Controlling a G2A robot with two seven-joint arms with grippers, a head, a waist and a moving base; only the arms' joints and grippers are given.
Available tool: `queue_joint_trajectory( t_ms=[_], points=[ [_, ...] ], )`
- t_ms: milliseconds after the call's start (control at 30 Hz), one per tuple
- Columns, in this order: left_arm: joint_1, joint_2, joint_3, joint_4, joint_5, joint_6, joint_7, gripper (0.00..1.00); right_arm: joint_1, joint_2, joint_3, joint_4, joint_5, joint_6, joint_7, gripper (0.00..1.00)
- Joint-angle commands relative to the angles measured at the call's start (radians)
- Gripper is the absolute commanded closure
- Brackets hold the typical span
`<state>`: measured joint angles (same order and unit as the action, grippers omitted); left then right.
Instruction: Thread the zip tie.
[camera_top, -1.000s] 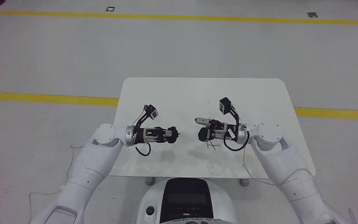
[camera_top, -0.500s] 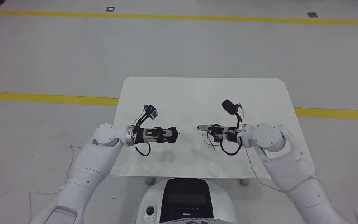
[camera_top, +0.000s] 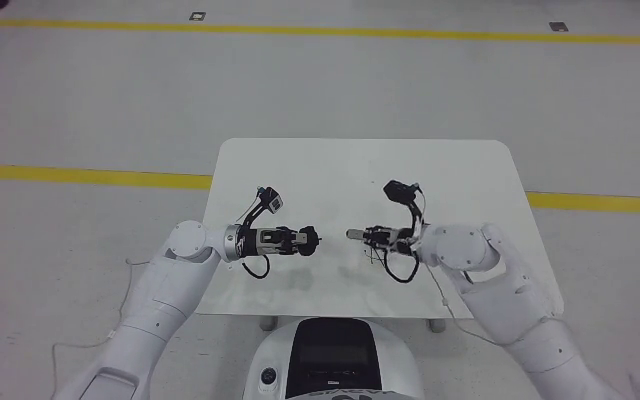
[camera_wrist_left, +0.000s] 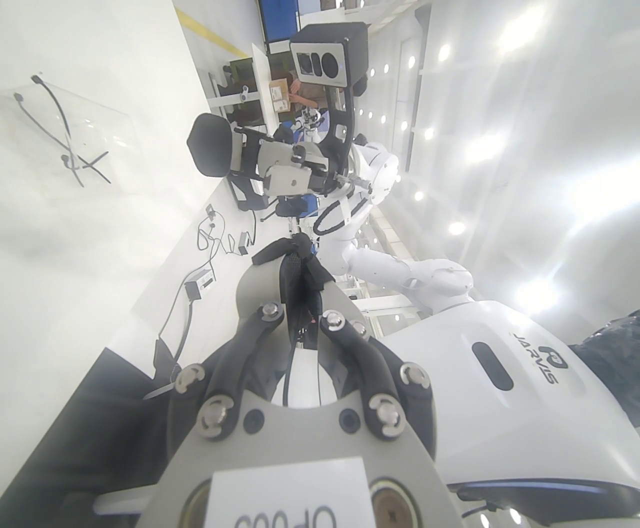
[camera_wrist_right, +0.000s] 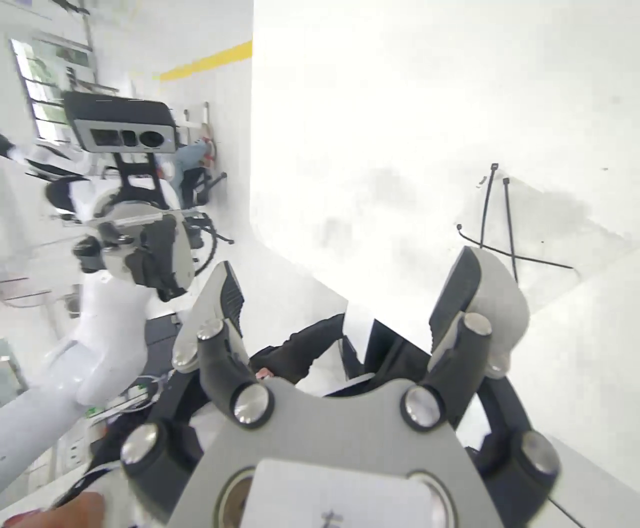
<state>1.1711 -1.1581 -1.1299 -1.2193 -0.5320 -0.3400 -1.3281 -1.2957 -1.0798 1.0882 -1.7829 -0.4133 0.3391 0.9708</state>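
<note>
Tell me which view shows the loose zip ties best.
Left wrist view: the zip ties lie crossed on the table, nothing covering them. The right wrist view shows them too, but the right gripper hides part. In the top view they are faint dark lines by that gripper.

**What the Views Keep Back**

The left claw (camera_wrist_left: 299, 260) has its fingertips pressed together on something dark, too blurred to name. In the right wrist view, one finger (camera_wrist_right: 492, 285) of the spread right claw (camera_wrist_right: 345, 272) covers part of the loose zip ties (camera_wrist_right: 510, 225) on the worktop (camera_wrist_right: 400, 100) (from above they are too small to count).
</note>
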Motion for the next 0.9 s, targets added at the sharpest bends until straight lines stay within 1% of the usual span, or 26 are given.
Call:
queue_joint_trajectory(
  t_ms=[0, 100, 300, 500, 567, 633, 700, 767, 867],
  points=[
    [0.000, 0.000, 0.000, 0.000, 0.000, 0.000, 0.000, 1.00, 0.033, -0.006, -0.041, 0.018, -0.070, 0.001, 0.024, 0.00],
    [0.000, 0.000, 0.000, 0.000, 0.000, 0.000, 0.000, 1.00, 0.083, -0.020, -0.095, 0.069, -0.154, 0.001, 0.051, 0.00],
    [0.000, 0.000, 0.000, 0.000, 0.000, 0.000, 0.000, 1.00, 0.160, -0.064, -0.171, 0.179, -0.247, 0.001, 0.129, 0.00],
    [0.000, 0.000, 0.000, 0.000, 0.000, 0.000, 0.000, 1.00, 0.164, -0.066, -0.173, 0.184, -0.253, 0.001, 0.132, 0.00],
    [0.000, 0.000, 0.000, 0.000, 0.000, 0.000, 0.000, 1.00, 0.154, -0.066, -0.177, 0.188, -0.257, -0.008, 0.109, 0.00],
    [0.000, 0.000, 0.000, 0.000, 0.000, 0.000, 0.000, 1.00, 0.154, -0.067, -0.192, 0.188, -0.287, -0.019, 0.114, 0.00],
    [0.000, 0.000, 0.000, 0.000, 0.000, 0.000, 0.000, 1.00, 0.159, -0.069, -0.205, 0.203, -0.305, -0.013, 0.123, 0.00],
    [0.000, 0.000, 0.000, 0.000, 0.000, 0.000, 0.000, 1.00, 0.171, -0.075, -0.220, 0.219, -0.307, -0.005, 0.130, 0.00],
    [0.000, 0.000, 0.000, 0.000, 0.000, 0.000, 0.000, 1.00, 0.181, -0.079, -0.232, 0.233, -0.305, -0.012, 0.138, 0.00]
  ],
)
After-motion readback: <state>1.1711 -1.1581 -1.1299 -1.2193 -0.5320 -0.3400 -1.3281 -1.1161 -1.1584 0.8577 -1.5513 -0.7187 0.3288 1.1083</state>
